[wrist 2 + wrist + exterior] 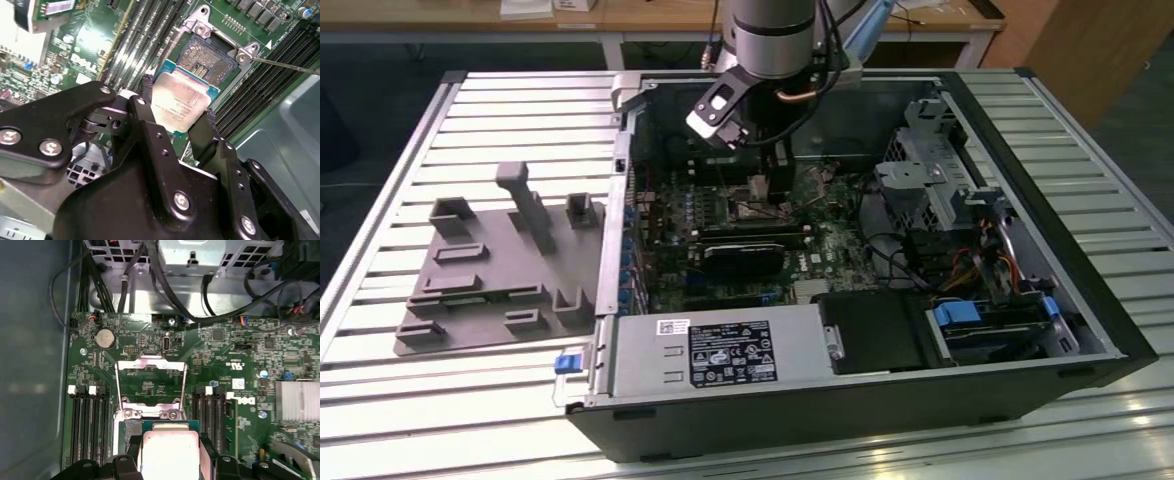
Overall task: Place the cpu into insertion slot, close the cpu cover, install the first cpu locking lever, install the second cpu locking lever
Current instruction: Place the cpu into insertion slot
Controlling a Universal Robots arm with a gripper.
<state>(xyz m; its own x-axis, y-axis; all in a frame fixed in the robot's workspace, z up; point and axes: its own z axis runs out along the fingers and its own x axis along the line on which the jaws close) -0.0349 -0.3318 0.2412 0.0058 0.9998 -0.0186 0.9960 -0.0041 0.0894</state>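
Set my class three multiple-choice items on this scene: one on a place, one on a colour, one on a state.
1. Where is the cpu? A. seated in the slot B. between the fingers of the end effector C. loose on the board
2. What colour is the board? A. red B. white C. green
3. How is the cover? A. swung open B. shut over the slot C. taken off
Key: 1 B, the fingers flank it and the slot's dark centre shows bare; 2 C, green in both wrist views; 3 A, its frame is swung back off the slot.
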